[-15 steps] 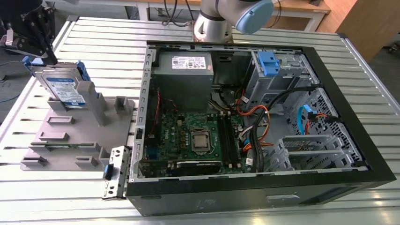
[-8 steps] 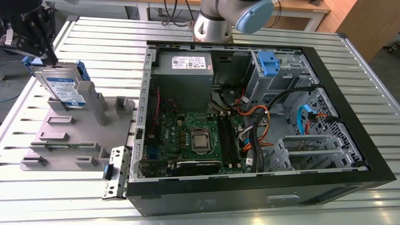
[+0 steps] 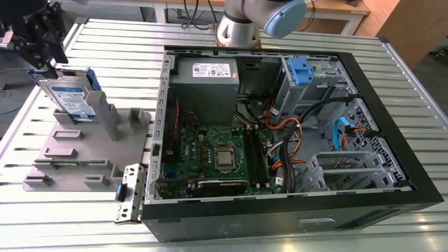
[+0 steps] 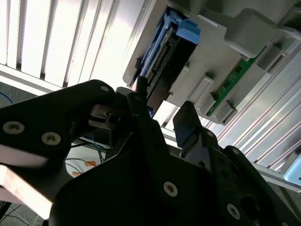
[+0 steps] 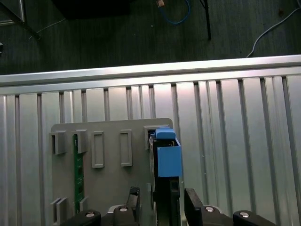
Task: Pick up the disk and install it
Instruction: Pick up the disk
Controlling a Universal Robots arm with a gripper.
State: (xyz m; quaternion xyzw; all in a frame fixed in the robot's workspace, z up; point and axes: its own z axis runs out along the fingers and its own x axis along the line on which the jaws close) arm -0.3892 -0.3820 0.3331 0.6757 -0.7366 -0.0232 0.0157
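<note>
The disk [image 3: 73, 100], a silver hard drive with a white-and-blue label in a blue carrier frame, stands on edge in a slot of the grey holder block [image 3: 77, 157] at the exterior view's left. My black gripper [image 3: 48, 68] hangs just above its top edge. In the first wrist view the gripper [image 5: 163, 201] is open, one finger on each side of the disk [image 5: 168, 157], with gaps to it. The second wrist view shows the gripper [image 4: 162, 101] straddling the disk [image 4: 164, 52] the same way.
An open computer case [image 3: 392, 131] lies at the exterior view's right, with a motherboard [image 3: 213, 152], cables and a drive cage carrying a blue latch [image 3: 299, 71]. A green memory stick [image 5: 78, 169] stands in the holder block. The arm's base [image 3: 238, 29] stands behind the case on the slatted table [image 3: 112, 47].
</note>
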